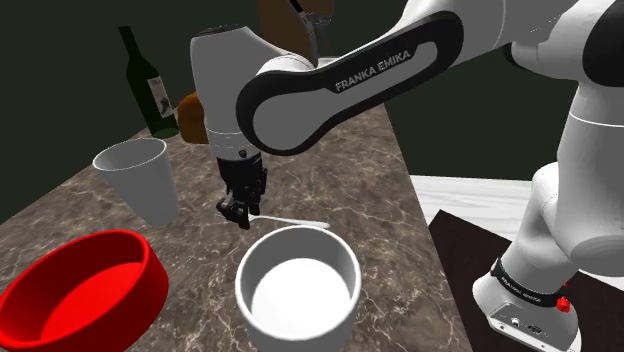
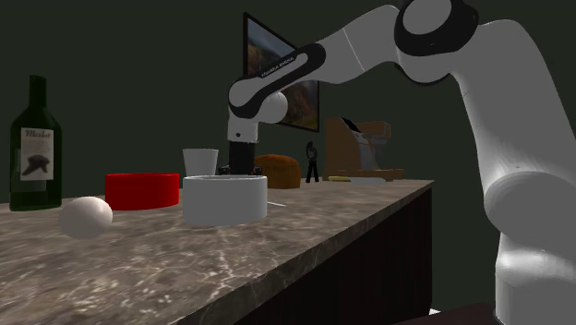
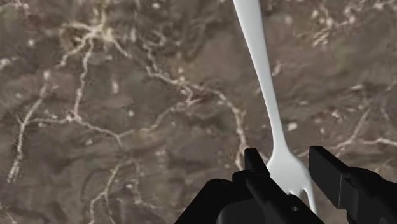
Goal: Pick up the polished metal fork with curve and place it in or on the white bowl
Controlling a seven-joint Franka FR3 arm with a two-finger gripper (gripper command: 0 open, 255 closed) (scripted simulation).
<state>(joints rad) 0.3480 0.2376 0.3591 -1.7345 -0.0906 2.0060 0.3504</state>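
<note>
You had gripper (image 1: 240,212) low at centre of shoulder view, fingers released and spread. They straddled head of fork (image 3: 264,83); contact not discernible. Fork lay flat on marbled countertop (image 1: 370,170), handle running toward frame right, just above white bowl (image 1: 245,272) rim in frame. Fork rendered plain white, slender, gently curved.

You'll see the fork (image 1: 295,221) near the middle of the shoulder view. It is drawn plain white and lies flat on the marbled brown counter (image 1: 380,180), with its slim, gently curved handle running toward the frame's right. The white bowl (image 1: 243,275) stands upright at lower centre, just below the fork; it is round and deep, with a thick rim.
</note>
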